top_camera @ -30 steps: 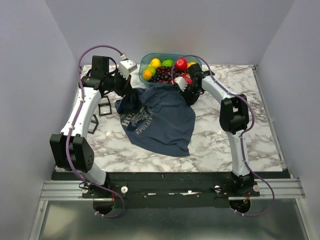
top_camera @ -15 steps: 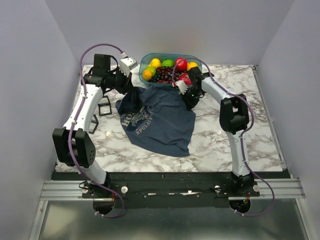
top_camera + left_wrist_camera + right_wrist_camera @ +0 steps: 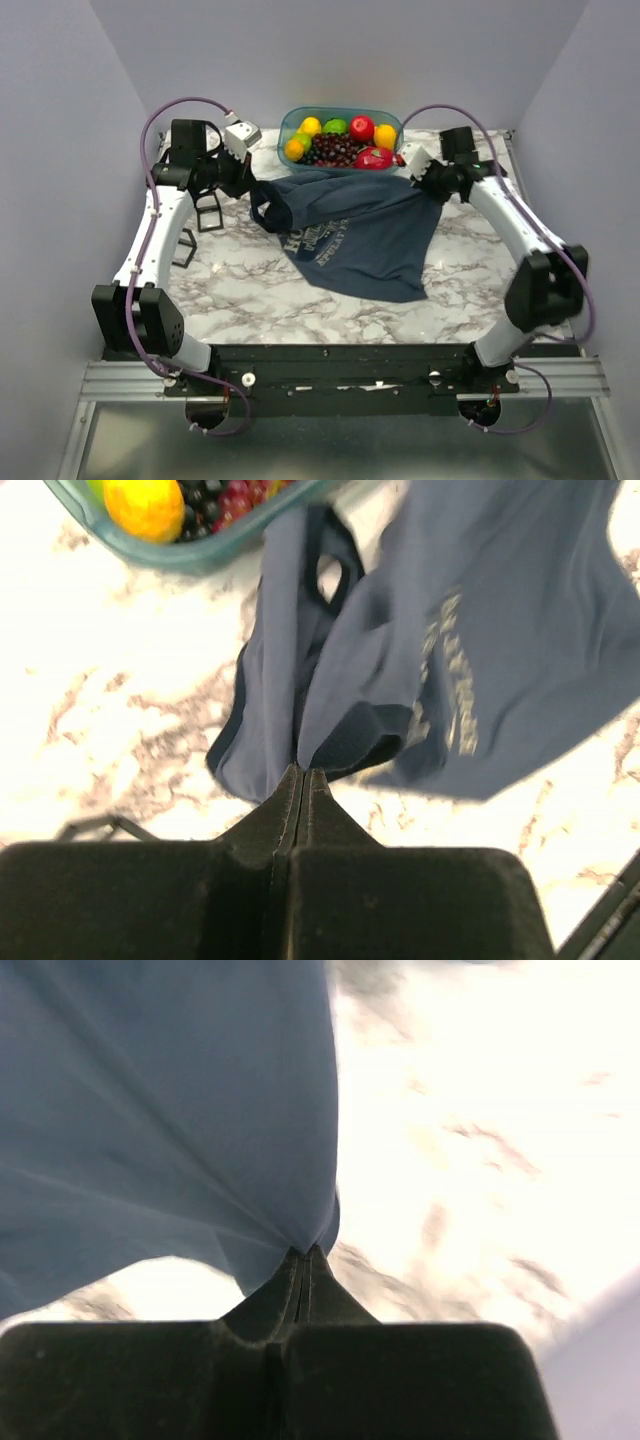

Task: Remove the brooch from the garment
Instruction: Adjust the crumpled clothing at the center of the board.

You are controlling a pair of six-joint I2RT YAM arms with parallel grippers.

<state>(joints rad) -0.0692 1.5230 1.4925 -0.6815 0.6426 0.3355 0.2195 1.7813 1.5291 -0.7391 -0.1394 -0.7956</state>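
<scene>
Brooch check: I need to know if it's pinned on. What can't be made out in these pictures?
- Small gold brooch: found in no view; folds of the dark slate-blue sleeveless cloth shirt may hide it, or it is too small.
- Pale chest lettering: blurred in left wrist view, too small from above.
- Right wrist view: glare washes out the white marble table; only plain cloth at the shut right pincer.
</scene>
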